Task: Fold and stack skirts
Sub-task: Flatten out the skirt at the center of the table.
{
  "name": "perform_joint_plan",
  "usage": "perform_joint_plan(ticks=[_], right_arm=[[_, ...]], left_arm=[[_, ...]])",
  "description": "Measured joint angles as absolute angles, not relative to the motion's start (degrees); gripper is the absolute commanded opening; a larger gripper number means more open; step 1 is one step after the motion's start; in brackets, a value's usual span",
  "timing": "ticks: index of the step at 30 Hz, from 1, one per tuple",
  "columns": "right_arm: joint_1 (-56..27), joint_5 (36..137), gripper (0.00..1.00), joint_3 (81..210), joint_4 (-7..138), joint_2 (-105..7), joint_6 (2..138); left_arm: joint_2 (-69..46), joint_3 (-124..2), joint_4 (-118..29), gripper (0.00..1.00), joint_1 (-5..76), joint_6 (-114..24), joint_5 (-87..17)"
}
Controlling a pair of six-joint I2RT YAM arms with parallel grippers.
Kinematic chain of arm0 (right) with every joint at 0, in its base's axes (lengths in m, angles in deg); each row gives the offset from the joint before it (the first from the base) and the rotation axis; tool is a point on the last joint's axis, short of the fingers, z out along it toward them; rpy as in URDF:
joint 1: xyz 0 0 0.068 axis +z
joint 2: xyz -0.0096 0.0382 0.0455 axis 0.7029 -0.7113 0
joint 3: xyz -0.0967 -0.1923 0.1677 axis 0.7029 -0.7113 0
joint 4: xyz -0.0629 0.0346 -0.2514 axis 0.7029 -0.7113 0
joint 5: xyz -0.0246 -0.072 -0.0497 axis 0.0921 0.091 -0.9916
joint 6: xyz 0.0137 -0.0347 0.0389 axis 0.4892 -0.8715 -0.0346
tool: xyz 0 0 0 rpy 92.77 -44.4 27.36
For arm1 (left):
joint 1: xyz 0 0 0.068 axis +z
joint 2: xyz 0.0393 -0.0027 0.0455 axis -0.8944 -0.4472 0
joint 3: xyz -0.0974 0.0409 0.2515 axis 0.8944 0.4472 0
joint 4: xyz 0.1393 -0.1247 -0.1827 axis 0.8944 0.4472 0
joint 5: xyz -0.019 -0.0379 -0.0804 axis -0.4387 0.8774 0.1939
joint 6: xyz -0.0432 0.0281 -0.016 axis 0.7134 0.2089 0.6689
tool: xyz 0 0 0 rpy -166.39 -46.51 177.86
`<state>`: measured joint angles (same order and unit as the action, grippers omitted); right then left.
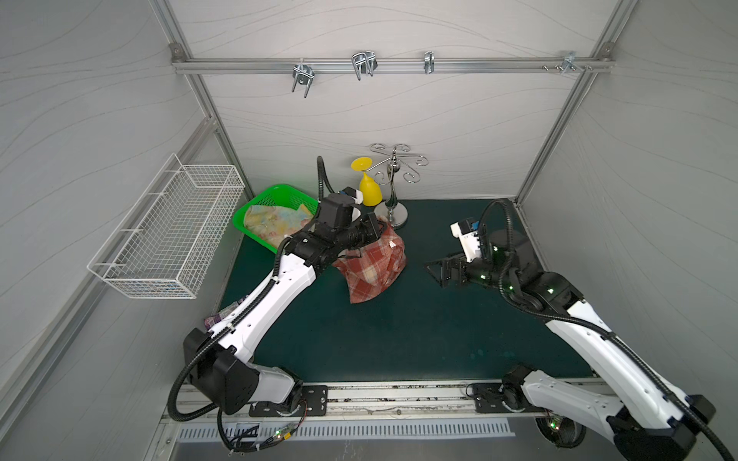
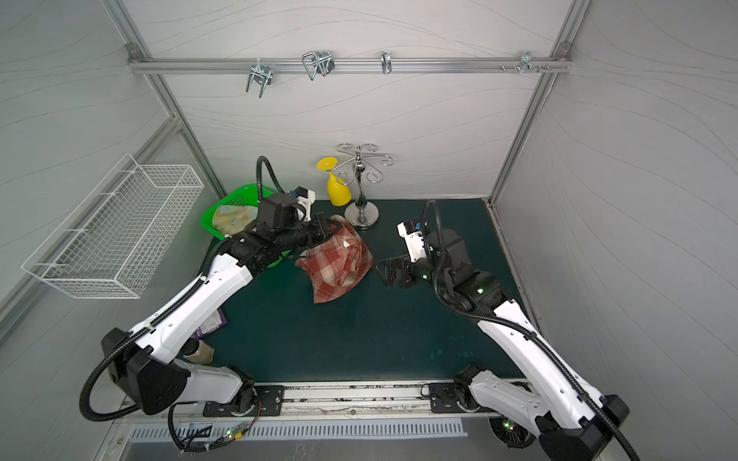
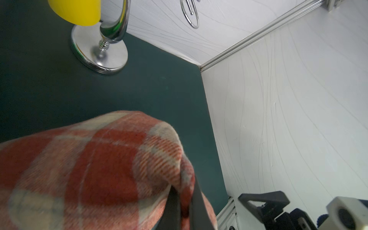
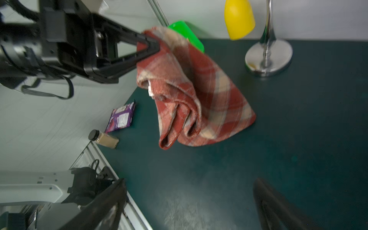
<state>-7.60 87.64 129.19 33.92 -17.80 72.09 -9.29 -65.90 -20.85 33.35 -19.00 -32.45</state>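
Two robot arms work over a dark green mat (image 1: 399,339). The left gripper (image 4: 152,46) is clenched on one upper edge of the plaid skirt (image 1: 373,267) and holds it up. The cloth hangs bunched over the far middle of the mat, just in front of a chrome stand (image 1: 393,209). Whether its lowest corner touches the mat is unclear. The right gripper (image 1: 435,273) is spread wide and empty. It sits to the right of the cloth, apart from it, with its tips pointing toward it. The floral skirt (image 1: 275,223) lies crumpled in a green basket (image 1: 243,217) at the far left.

The step in hand looks like opening this skirt out flat before folding. To do that well, the right gripper should take the same upper edge at its free end, not one of the dangling rolls. The arms should then draw apart until the cloth is taut and lay it on the open mat nearer the robot, clear of the stand.

The plaid is thick, woolly weave in red-brown and cream. It droops in two tube-like rolls, with a small white label showing. It will probably be bulky when folded. The floral cloth looks thin and limp, in pale yellow and blue. The basket is latticed plastic. The stand is polished metal with a round base, and a smooth yellow goblet (image 1: 369,191) hangs from it upside down.
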Motion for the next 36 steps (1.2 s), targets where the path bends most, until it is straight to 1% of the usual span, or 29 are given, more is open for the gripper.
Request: perform_joint_plan(ticks=[3,7,13,15,20,26,29,36], right_arm=[[-6.27,89.04,0.97,124.60,35.63,-18.30,74.91],[-2.29,88.93,0.94,120.43,40.02,-19.57,78.15],[3.98,84.41,0.93,118.28,47.67,-26.12,81.54],[4.50,82.35,0.88,117.54,50.05,-28.07,81.93],[4.50,78.27,0.84,116.12,55.54,-32.05,82.35],[5.07,76.08,0.76,115.53,63.17,-37.69,82.35],[5.68,74.94,0.70,115.62,65.53,-40.46,82.30],[5.95,72.06,0.46,115.62,69.62,-41.86,82.11]], left_arm=[[-12.51,-64.78,-23.76,0.00,32.52,-18.20,-32.86],[-15.41,-64.52,-25.97,0.00,32.30,-17.12,-32.90],[-16.38,-64.63,-27.56,0.00,32.23,-16.38,-32.58],[-16.38,-64.78,-27.89,0.00,32.26,-16.34,-32.36],[-16.31,-64.78,-28.04,0.00,32.23,-15.97,-31.55],[-16.00,-64.78,-28.06,0.00,32.23,-15.51,-30.85],[-15.59,-64.78,-28.06,0.00,32.23,-15.38,-30.50],[-13.97,-64.32,-29.00,0.00,32.26,-14.85,-30.28]])
